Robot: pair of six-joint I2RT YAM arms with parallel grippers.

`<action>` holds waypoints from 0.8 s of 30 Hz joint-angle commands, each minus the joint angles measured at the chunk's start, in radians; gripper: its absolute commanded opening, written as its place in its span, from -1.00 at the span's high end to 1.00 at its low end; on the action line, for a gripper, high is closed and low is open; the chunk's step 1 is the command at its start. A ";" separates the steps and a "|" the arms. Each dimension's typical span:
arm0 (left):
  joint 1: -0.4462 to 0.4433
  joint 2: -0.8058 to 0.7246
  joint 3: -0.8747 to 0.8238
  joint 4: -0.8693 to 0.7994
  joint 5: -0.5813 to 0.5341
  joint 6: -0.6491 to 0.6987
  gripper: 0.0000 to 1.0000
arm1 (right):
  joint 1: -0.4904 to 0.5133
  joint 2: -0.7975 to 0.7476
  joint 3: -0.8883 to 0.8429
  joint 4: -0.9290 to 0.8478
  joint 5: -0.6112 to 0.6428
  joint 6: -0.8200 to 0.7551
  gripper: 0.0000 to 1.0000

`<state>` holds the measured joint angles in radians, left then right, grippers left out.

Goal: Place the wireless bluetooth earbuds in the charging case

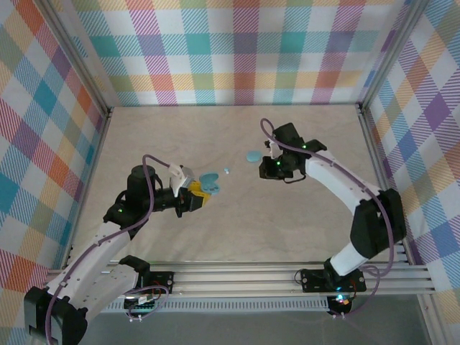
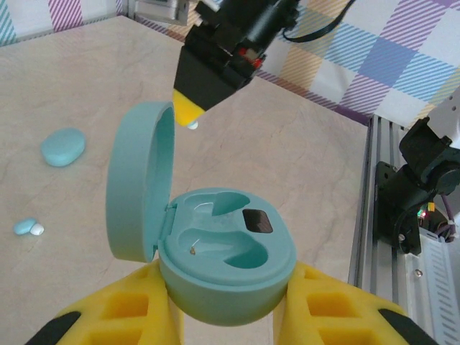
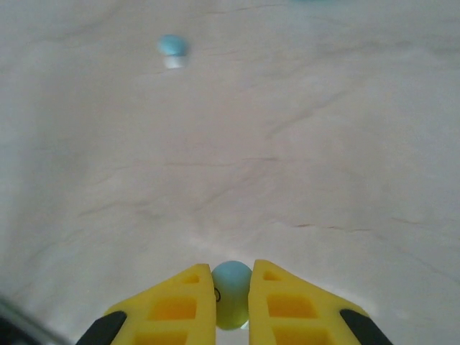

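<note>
**Left gripper.** The left gripper (image 2: 226, 305) was clamped on the base of the open charging case (image 2: 226, 259), one yellow finger on each side. The case sat a little left of the counter's centre. It was held with its lid (image 2: 136, 180) swung up and off to the left. This left the two moulded sockets facing upward and free to be approached from above. Both sockets looked empty. Gripping the base rather than the lid kept the hinge free and braced the case against any push from an insertion.

**Right gripper.** The right gripper (image 3: 232, 272) was closed almost fully on one earbud (image 3: 231, 287). The pale teal bud was pinched between the fingertips, with part of it showing in the narrow gap. In the left wrist view, this gripper hung above the counter (image 1: 180, 136), beyond the open lid, with the bud at its tip. The bud was near the case but not over a socket. A tip pinch suits so small a part and leaves the bud's lower end free to enter a recess.

**Other parts.** A second earbud (image 1: 226, 171) lay loose on the counter between the two grippers, just right of the open case. A closed case (image 1: 253, 154) lay farther back, right of centre and near the right gripper.

**Assessment.** The carried bud had been picked up but not seated. The next move would call for aligning it with the matching socket.
</note>
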<state>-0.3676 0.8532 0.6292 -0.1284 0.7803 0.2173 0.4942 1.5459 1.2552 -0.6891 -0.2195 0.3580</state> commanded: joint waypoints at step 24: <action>0.012 -0.015 0.024 0.099 0.109 0.025 0.70 | 0.262 -0.155 0.063 0.272 -0.407 -0.074 0.83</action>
<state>-0.3676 0.8574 0.6380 -0.0685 0.8555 0.2325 0.7410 1.3975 1.3296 -0.4553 -0.5938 0.3241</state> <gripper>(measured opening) 0.293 0.129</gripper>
